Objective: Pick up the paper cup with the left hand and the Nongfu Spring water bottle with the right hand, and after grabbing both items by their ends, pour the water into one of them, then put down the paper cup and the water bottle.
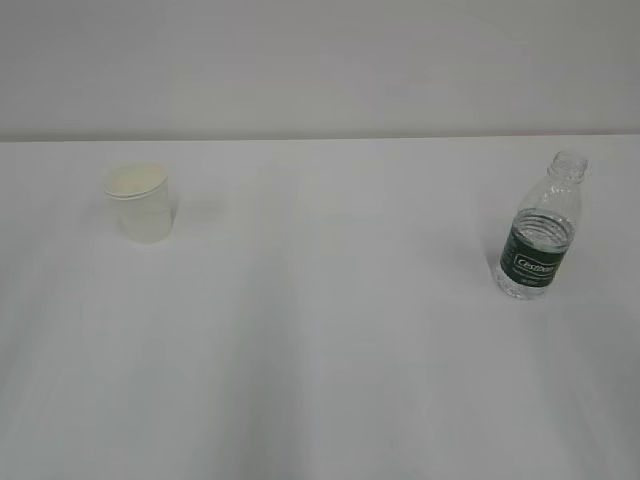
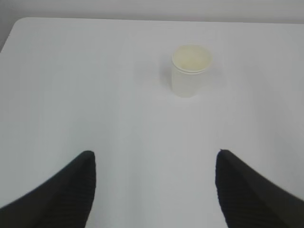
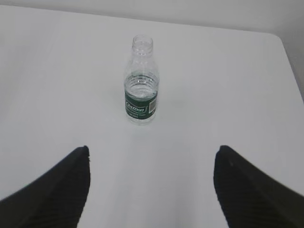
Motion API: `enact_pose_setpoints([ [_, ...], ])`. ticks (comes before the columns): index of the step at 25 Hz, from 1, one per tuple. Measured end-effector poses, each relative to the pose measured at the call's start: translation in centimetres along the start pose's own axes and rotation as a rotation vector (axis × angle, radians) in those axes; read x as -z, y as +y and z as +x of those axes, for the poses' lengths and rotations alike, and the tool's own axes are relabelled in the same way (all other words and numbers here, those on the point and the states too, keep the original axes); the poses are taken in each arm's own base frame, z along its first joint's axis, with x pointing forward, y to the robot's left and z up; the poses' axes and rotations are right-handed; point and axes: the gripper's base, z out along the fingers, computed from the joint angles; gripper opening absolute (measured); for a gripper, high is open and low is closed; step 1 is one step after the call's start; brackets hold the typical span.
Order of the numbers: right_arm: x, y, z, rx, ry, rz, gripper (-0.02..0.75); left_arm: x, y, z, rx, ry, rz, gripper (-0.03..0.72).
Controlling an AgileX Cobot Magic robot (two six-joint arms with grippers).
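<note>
Leftmost on the white counter (image 1: 320,380) stands the paper cup (image 1: 140,204), upright, its rolled rim up and its pale cream inside showing. In the left wrist view the left hand's gripper (image 2: 154,164) has its jaws spread wide with nothing between them, the two black fingertips (image 2: 80,173) well apart above bare counter; the cup sits ahead of them, a little right of the gap's middle and not touched.

Well apart from the cup, far to the right, the C'estbon water bottle (image 1: 541,228) stands upright with its neck uncapped and its dark green label facing the camera. Clear water (image 3: 141,84) shows inside it, its level near the label's top. The right hand's gripper (image 3: 152,161) likewise hangs released and empty, the bottle ahead of it, slightly left of centre.
</note>
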Motion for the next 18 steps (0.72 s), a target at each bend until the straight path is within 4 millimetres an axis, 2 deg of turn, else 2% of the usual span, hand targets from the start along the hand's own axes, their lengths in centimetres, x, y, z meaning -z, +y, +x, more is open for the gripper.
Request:
enact_pose_setpoints([
  [8,-2.3,-0.1,-1.4,0.021,-0.016,-0.002,0.597,-4.3,0.2,-0.6,0.008,0.051,-0.004,0.566],
  [18,-5.9,-0.2,-2.9,0.035,-0.038,-0.004,0.596,-8.3,0.5,-0.8,0.019,0.056,-0.019,0.551],
])
